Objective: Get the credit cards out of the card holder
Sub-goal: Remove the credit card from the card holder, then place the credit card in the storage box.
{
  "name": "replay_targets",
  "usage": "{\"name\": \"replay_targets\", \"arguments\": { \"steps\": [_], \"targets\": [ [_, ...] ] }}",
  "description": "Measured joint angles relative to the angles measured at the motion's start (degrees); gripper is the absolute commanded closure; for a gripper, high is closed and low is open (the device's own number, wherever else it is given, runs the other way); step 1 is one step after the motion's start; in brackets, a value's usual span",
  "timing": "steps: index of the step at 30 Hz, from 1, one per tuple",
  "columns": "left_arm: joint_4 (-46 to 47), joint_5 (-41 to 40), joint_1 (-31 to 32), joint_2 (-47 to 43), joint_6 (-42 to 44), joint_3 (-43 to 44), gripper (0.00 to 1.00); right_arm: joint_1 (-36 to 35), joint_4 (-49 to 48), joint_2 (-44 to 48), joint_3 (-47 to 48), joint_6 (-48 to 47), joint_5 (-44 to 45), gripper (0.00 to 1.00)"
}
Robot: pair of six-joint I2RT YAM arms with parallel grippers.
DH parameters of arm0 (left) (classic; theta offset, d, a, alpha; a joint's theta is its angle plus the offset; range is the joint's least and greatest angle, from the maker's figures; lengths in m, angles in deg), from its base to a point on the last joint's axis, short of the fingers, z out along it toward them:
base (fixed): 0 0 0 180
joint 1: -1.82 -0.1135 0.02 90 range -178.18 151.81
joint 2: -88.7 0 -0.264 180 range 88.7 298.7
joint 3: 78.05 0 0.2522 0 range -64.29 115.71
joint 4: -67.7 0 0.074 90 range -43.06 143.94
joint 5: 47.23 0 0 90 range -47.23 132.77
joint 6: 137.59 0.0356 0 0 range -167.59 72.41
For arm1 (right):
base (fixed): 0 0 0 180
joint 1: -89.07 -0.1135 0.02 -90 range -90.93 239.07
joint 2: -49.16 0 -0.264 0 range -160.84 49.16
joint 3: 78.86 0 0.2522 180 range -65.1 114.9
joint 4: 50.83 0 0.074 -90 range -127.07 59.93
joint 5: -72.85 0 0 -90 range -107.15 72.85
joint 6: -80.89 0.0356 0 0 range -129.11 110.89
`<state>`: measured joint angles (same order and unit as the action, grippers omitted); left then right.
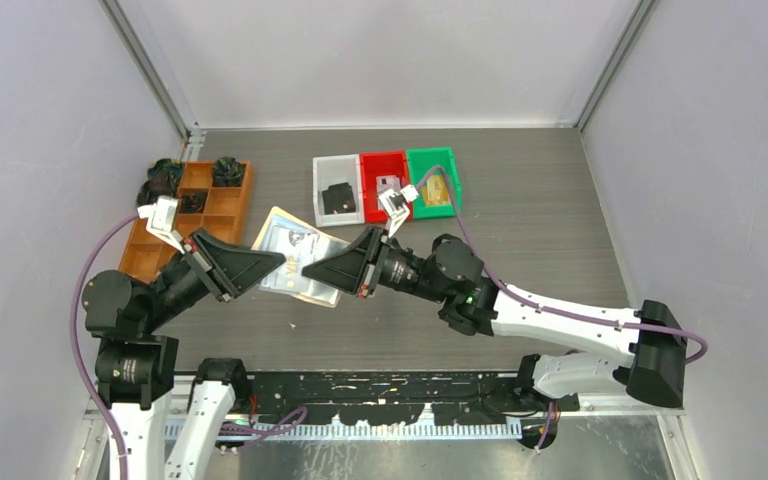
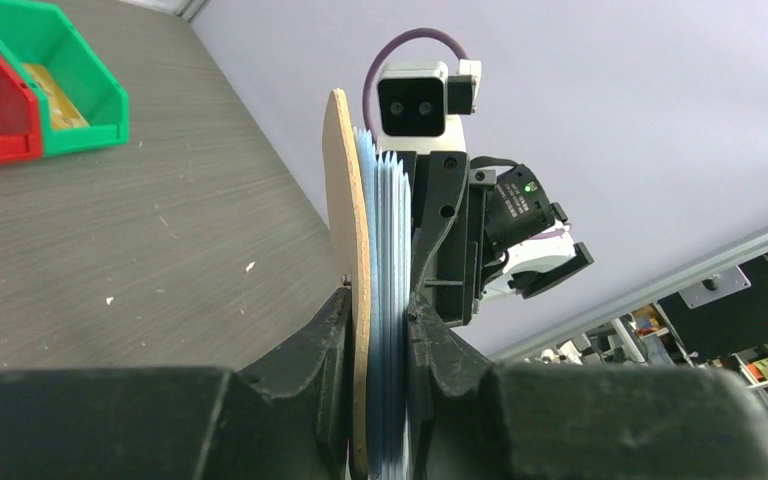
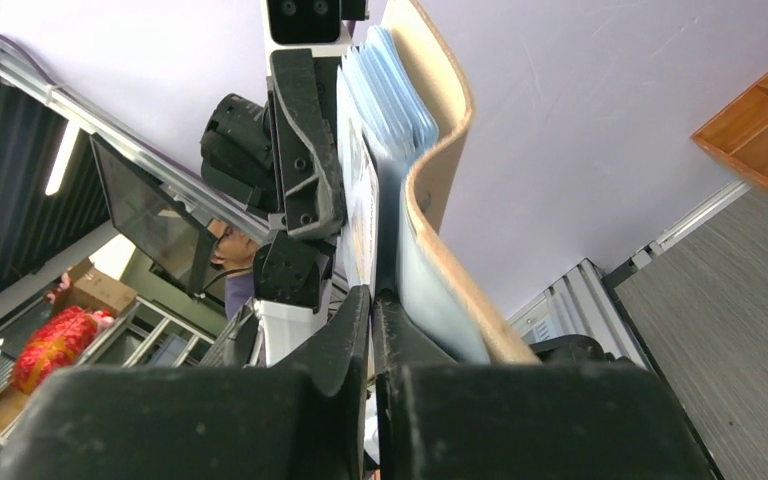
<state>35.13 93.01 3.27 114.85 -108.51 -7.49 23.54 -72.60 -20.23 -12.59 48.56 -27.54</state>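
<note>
Tan holder [image 1: 285, 240] is clamped by the left tool [image 2: 380, 305] as anchor; at its opposite edge a card [image 3: 357, 200] seems pinched by the right tool [image 3: 371, 300] for extraction.

Both arms angle inward, tips meeting left of centre. Left claw [image 1: 280, 264] grips slightly parted; right claw [image 1: 309, 270] pinches nearly closed.
</note>
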Motion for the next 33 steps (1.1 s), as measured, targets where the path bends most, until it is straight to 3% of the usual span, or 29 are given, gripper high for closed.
{"name": "replay_targets", "arguments": {
  "steps": [6,13,17,21,25,29,33],
  "targets": [
    [-0.28,-0.26,0.0,0.04,-0.15,0.17,0.81,-0.07,-3.93,2.89,-5.22,0.5,1.2,0.99],
    [-0.59,-1.51,0.0,0.13,1.11,0.42,0.94,0.44,-3.06,4.09,-5.84,0.57,1.6,0.99],
    [-2.36,-3.15,0.0,0.39,6.25,1.88,0.95,5.51,7.15,9.9,-5.55,-0.11,0.07,1.0],
    [-3.43,-3.78,0.04,0.57,11.91,2.8,0.95,17.42,22.01,15.98,-1.4,-1.64,-1.01,1.0],
    [-4.26,-3.74,0.04,0.61,15.39,3.21,0.94,25.97,33.55,15.98,4.39,-4.94,-2.34,0.99],
    [-5.33,-3.72,0.04,0.61,18.01,3.21,0.94,30.82,44.44,8.2,11.8,-10.93,-4.02,1.0],
    [-5.9,-3.61,0.04,0.61,19.19,3.23,0.94,34.95,50.93,-6.95,20.92,-16.85,-4.61,0.99]
  ]
}}
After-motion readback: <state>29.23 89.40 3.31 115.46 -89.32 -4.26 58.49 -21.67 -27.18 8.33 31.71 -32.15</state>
